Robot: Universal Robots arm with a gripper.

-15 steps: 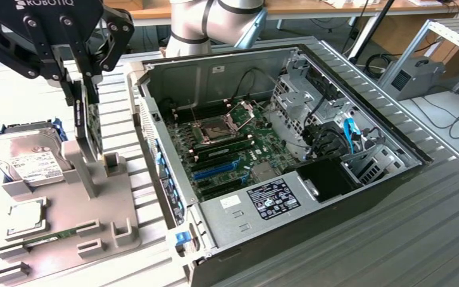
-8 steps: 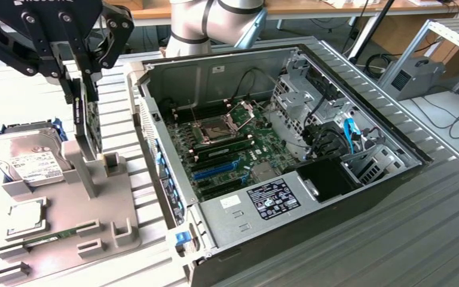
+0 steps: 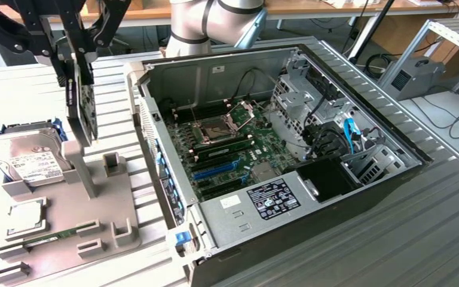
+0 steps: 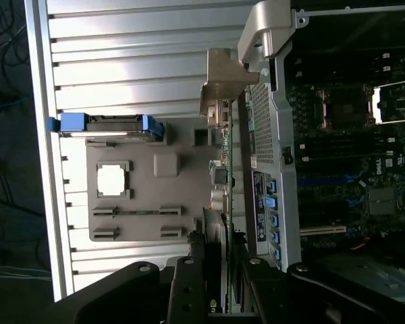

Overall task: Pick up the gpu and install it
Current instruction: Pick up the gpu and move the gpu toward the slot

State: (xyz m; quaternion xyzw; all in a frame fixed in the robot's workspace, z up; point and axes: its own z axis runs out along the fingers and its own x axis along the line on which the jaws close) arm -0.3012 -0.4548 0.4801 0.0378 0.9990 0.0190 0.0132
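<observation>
The top of the hand [image 3: 76,57] is cut off by the upper edge in the exterior view, and so is most of the arm [image 3: 213,19]. The gpu [image 3: 80,110] is seen dark and side-on there, so its small parts cannot be made out. In the wrist view the gpu [image 4: 224,196] is seen as a thin edge, and its flat sides are hidden. The words on the hard drive [image 3: 14,146] label [image 3: 36,167] are too small to be read. The near corner of the computer case [image 3: 309,233] is cut off by the lower edge.

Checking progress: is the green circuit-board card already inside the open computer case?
No, the fingers hold the green card above the grey tray.
</observation>
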